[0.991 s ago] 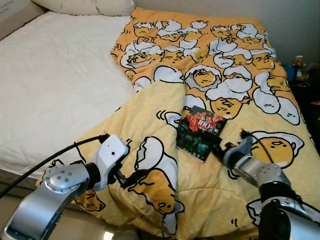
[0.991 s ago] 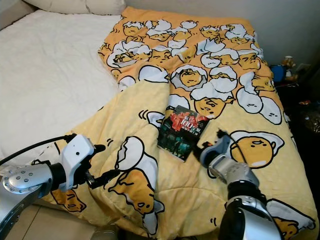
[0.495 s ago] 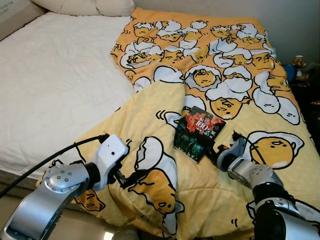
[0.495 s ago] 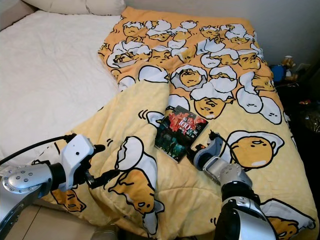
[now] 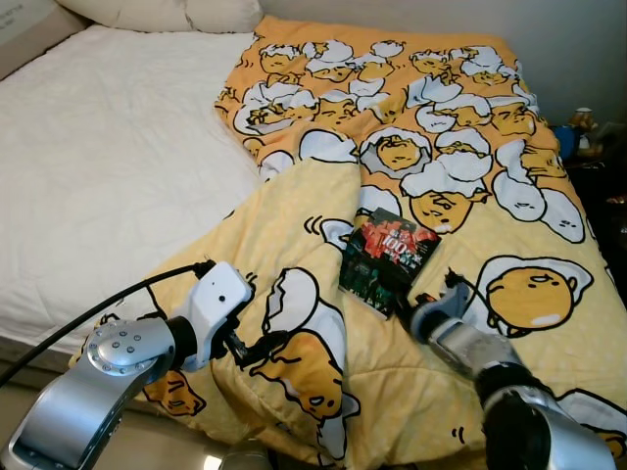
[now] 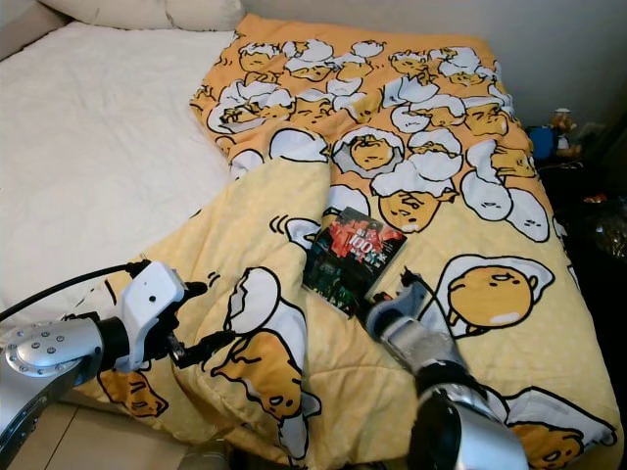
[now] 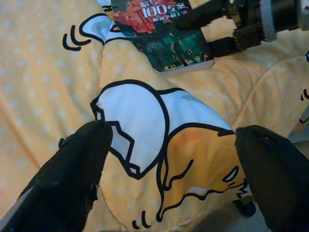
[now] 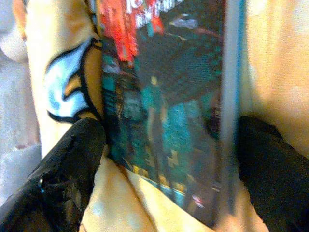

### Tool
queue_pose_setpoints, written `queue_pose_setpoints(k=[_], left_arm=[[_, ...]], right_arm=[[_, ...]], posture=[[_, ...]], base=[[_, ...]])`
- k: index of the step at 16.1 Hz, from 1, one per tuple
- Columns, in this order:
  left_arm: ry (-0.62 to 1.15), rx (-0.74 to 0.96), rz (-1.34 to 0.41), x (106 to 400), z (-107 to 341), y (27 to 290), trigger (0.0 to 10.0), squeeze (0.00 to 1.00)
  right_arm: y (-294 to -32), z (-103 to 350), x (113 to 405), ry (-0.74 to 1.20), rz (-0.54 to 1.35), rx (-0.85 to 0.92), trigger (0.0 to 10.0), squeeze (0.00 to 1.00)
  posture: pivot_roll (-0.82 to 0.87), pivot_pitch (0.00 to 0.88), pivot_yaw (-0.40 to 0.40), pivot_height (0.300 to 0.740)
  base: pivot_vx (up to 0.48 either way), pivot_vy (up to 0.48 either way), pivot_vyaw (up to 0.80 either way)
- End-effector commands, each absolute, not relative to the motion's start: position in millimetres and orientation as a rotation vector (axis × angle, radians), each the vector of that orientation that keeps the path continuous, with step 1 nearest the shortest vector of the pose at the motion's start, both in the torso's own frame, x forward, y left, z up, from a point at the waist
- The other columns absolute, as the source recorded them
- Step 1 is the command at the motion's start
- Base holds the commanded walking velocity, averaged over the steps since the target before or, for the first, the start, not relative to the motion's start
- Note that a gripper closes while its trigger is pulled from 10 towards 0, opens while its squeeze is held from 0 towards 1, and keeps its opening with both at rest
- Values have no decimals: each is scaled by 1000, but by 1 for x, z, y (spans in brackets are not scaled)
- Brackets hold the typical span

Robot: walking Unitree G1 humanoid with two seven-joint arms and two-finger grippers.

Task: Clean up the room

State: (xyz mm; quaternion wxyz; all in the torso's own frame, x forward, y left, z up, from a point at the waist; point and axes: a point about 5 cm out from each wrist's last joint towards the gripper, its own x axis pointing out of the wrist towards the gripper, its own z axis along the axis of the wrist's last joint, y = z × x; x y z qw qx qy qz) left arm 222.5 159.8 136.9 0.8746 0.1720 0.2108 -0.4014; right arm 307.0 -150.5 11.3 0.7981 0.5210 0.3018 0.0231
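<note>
Task at an early stage, by my reading: blanket lies rumpled and folded back over the bed; book lies flat on it, center-right of frame, not lifted.

Right gripper at the book's near corner, fingers spread wide to either side of it, not closed.

Left gripper, lower left, open wide over a blanket fold, holding nothing.
</note>
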Motion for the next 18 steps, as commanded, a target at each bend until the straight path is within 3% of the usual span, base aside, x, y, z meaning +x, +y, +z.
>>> queue_pose_setpoints(k=[1, 7, 8, 9, 10, 18], left_arm=[[447, 370, -846, 224, 137, 160, 10000, 0], [449, 372, -839, 223, 136, 161, 10000, 0], [450, 372, -837, 222, 136, 161, 10000, 0], [450, 371, -835, 222, 136, 161, 10000, 0], [451, 369, -832, 221, 136, 161, 10000, 0], [451, 364, -843, 216, 134, 159, 10000, 0]], right_arm=[[-142, 14, 311, 631, 56, 1166, 10000, 0], [-139, 37, 332, 500, 71, 1219, 10000, 0], [-139, 37, 333, 494, 54, 1224, 6784, 0], [-139, 36, 333, 493, 46, 1228, 1020, 0], [-138, 35, 332, 494, 40, 1230, 0, 0], [-134, 31, 330, 505, 29, 1222, 0, 0]], posture=[[305, 80, 20, 740], [320, 78, 6, 740], [325, 77, -1, 740], [325, 77, -1, 740], [328, 74, -7, 740], [318, 55, 4, 740]], base=[[0, 0, 0], [0, 0, 0], [0, 0, 0], [0, 0, 0], [0, 0, 0], [0, 0, 0]])
